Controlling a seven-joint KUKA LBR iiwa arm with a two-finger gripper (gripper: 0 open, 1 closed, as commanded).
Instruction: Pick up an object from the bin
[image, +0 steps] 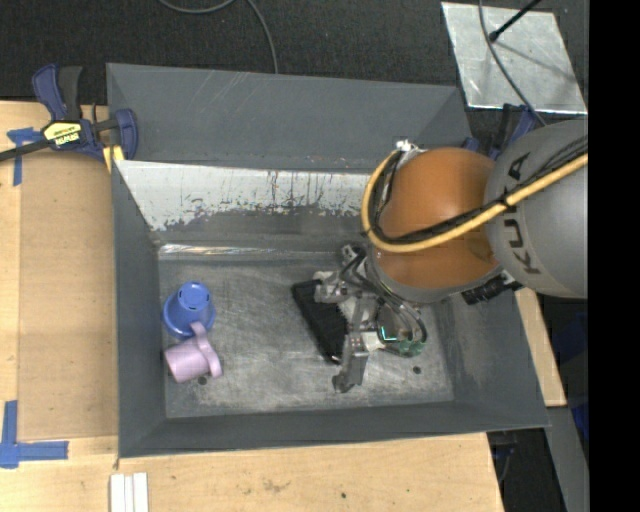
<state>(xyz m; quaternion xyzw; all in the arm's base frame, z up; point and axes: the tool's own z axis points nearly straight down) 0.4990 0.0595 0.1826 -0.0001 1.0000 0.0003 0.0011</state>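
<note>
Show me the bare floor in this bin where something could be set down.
The widest bare floor of the bin lies in the middle, between the blue cup and lilac piece at the left and the black flat thing at the right. A bare strip runs along the far wall. The right side is crowded: the gripper hangs by the black thing.

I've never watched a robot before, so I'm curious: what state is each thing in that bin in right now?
Blue cup: on the floor of the bin at left, touching the lilac piece.
Lilac piece: lying on its side, just in front of the blue cup.
Black flat thing: lying mid-bin, partly under the end effector.
End effector: low in the bin, over the black thing's right edge.
</note>
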